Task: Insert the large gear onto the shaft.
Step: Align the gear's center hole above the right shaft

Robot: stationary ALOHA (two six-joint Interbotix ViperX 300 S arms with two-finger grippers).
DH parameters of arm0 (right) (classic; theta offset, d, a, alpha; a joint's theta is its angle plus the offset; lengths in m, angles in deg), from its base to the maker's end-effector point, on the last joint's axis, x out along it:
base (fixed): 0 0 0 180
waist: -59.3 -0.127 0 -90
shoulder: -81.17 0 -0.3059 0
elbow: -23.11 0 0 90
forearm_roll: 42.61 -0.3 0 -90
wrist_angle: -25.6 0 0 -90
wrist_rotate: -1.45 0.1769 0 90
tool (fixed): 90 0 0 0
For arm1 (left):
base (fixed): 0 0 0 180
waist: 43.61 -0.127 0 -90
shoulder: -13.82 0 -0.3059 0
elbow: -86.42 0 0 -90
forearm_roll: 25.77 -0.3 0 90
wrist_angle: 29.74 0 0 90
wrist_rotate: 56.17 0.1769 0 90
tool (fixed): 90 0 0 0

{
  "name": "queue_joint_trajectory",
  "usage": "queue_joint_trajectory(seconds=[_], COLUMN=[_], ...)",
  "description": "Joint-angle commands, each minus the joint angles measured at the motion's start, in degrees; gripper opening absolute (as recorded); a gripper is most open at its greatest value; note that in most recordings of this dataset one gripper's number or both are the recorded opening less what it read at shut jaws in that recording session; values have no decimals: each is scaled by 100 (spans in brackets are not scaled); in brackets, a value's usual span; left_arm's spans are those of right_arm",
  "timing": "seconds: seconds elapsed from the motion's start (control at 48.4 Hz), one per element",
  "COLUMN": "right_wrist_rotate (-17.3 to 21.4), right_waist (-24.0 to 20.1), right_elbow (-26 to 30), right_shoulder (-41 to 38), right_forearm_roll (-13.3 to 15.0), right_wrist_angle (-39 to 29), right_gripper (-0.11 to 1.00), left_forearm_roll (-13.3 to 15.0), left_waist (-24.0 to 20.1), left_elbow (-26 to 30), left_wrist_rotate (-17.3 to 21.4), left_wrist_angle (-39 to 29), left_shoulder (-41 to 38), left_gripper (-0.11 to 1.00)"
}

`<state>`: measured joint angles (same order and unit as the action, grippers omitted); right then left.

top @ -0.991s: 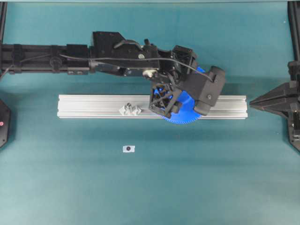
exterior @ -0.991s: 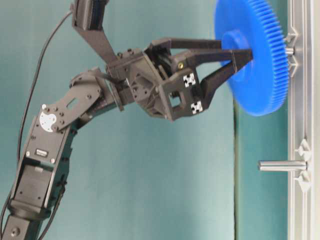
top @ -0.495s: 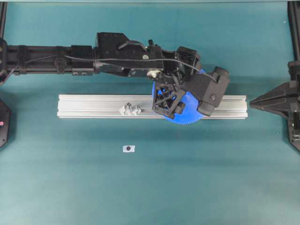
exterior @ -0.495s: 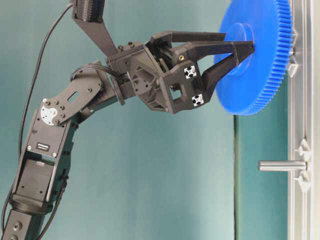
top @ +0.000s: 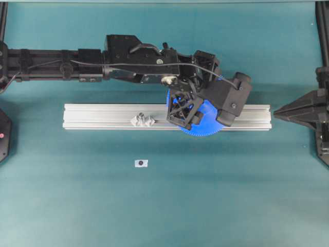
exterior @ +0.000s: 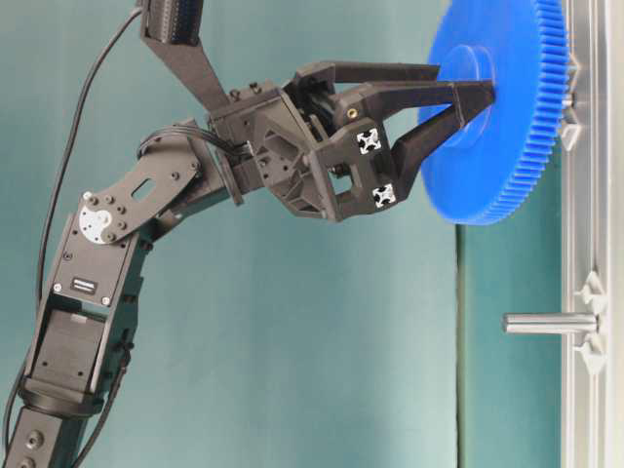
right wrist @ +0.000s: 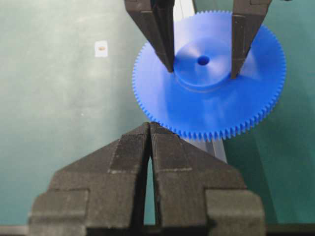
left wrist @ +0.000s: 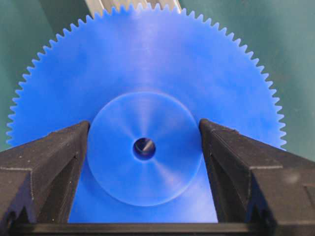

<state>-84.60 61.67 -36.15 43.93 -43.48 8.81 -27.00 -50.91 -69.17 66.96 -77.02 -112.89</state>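
One large gear [top: 201, 123] showing, blue, toothed. One aluminium rail [top: 103, 117] lying across mat. Two upright pegs standing on rail in table-level view: one shaft [exterior: 567, 98] poking behind gear, one second peg [exterior: 549, 323] standing bare. Two robot arms appearing: left gripper [exterior: 475, 101], right gripper [right wrist: 149, 129]. One small white tag [top: 141, 163] lying on mat. Two square markers [exterior: 370, 142] showing on left gripper body.
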Motion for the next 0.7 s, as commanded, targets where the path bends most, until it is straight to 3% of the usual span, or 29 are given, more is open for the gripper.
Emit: queue_joint_trajectory(seconds=[0.0,0.145,0.289,0.681], right_wrist_rotate=[44,44,44,53], right_waist=[18,18,18,9], right_elbow=[70,79,70,79], right_shoulder=[-35,-35,-35,-35], right_forearm_roll=[9,9,0,0], right_wrist_angle=[44,44,53,62], right_gripper=[9,9,9,9], left_forearm_roll=[-26,-26,-26,-26], left_waist=[-123,-123,-132,-185], left_elbow=[167,141,167,387], left_wrist_rotate=[0,-18,-18,-18], left_wrist_angle=[18,9,9,-211], left_shoulder=[114,132,132,132], left_gripper=[77,77,87,86])
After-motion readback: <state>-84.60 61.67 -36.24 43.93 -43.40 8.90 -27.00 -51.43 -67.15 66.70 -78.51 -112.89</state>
